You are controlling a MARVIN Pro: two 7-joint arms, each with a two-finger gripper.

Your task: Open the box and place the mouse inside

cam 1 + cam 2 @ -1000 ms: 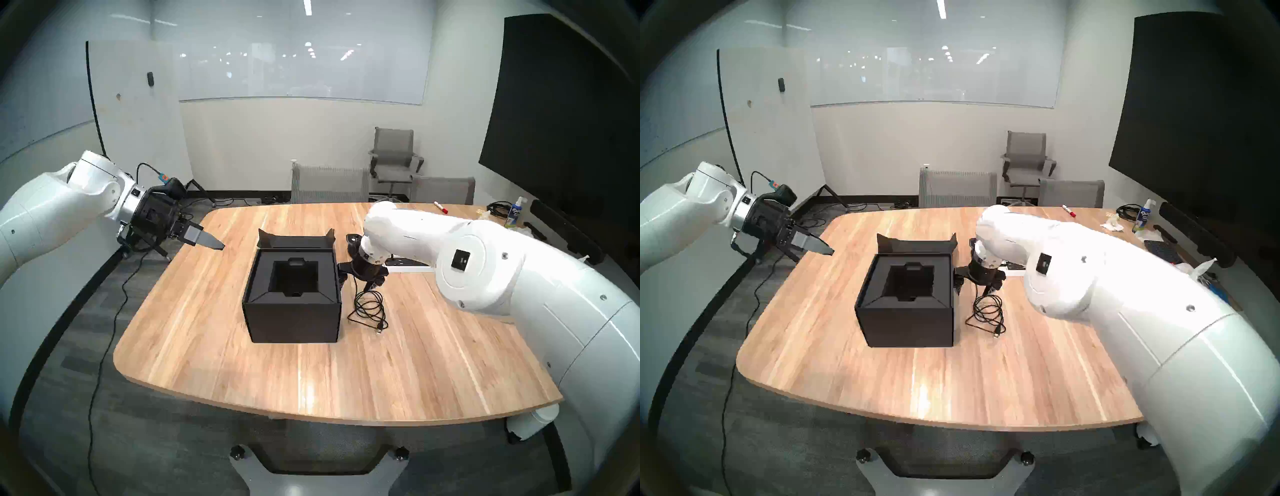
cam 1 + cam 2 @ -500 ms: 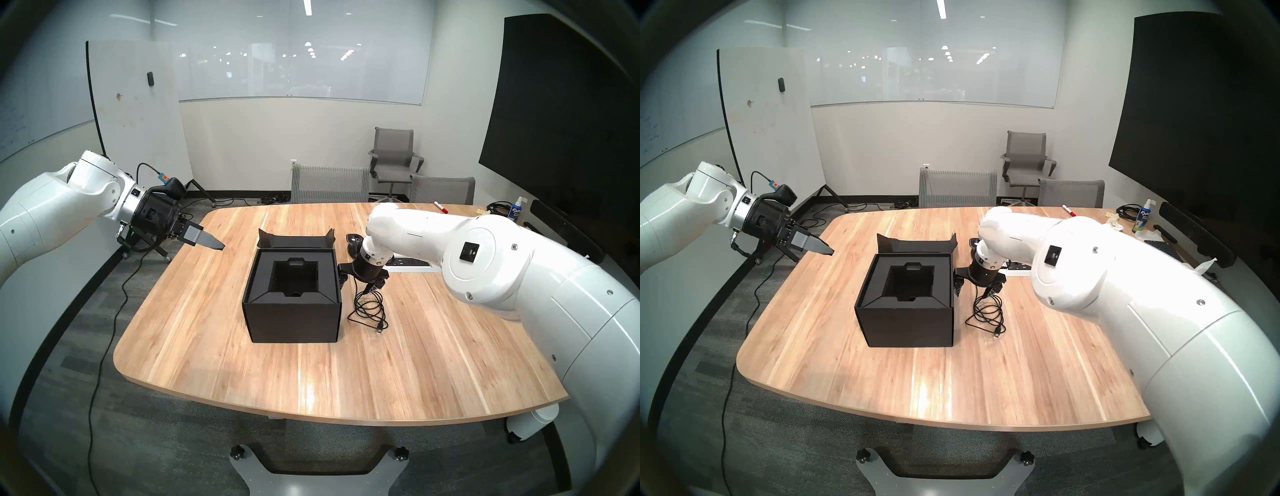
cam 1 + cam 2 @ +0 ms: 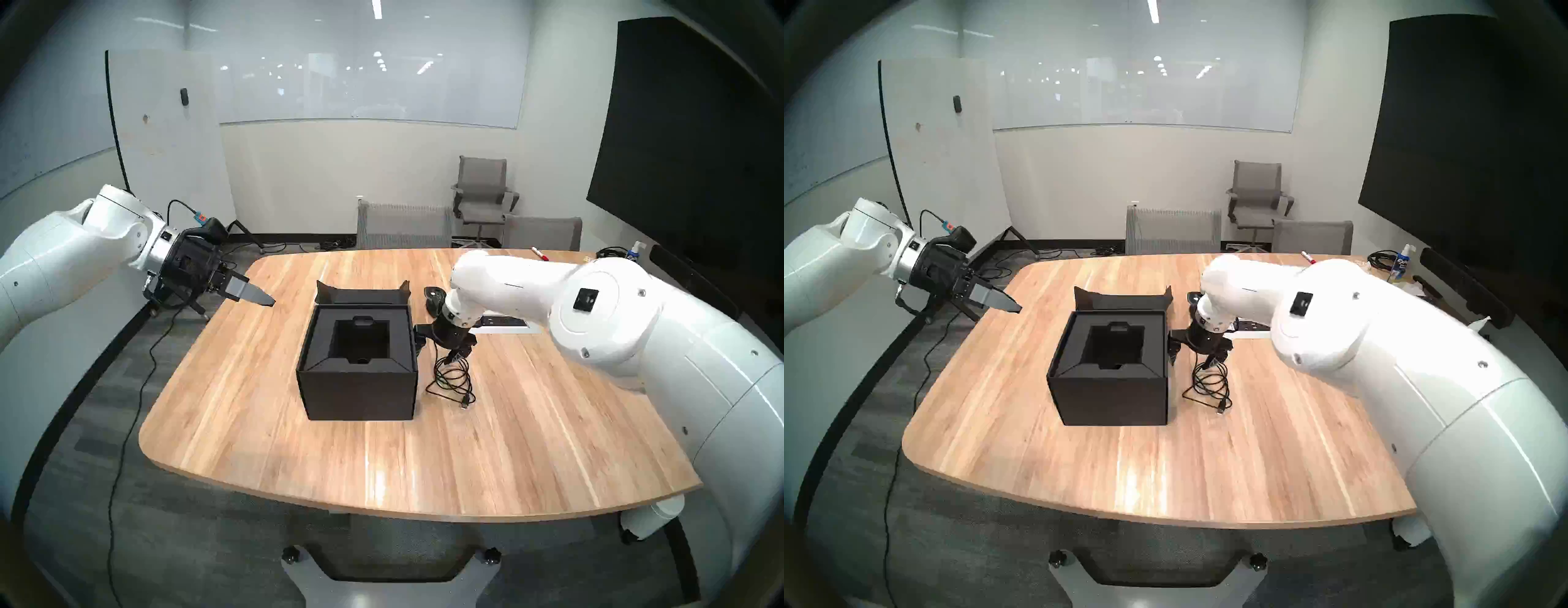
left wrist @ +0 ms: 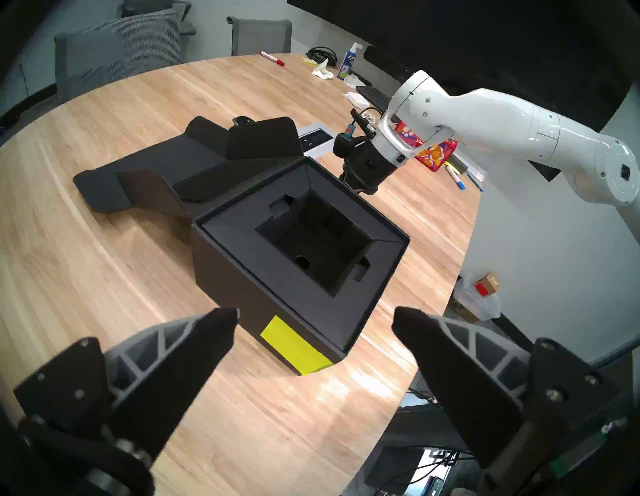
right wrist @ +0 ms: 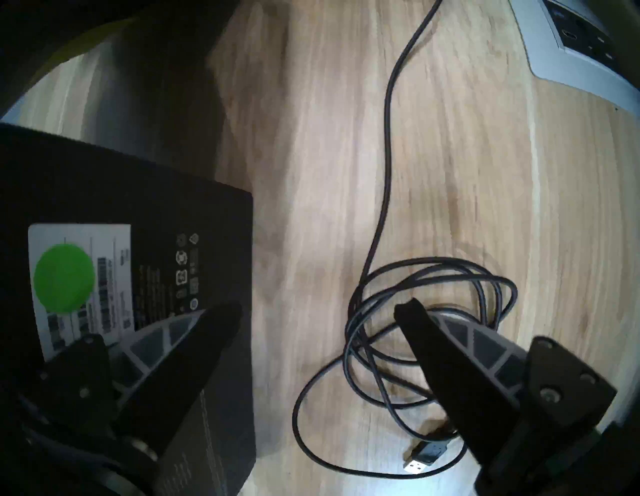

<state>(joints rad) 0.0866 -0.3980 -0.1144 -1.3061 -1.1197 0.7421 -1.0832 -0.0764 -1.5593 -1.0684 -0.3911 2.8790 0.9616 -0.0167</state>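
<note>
mouse (image 3: 433, 295), frame centre | light, rigid, smooth: grip across sides; cable (image 5: 415, 346) floppy | right gripper (image 5: 318, 311) wide open, empty | left gripper (image 4: 315, 315) open, empty

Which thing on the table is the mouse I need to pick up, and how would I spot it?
Start at the open black box in the middle of the wooden table. Just past its far right corner, partly hidden behind the right arm's wrist, lies the mouse: small, black and rounded. A thin black cable runs from it to a loose coil beside the box, under the right gripper and its open jaws.
</note>
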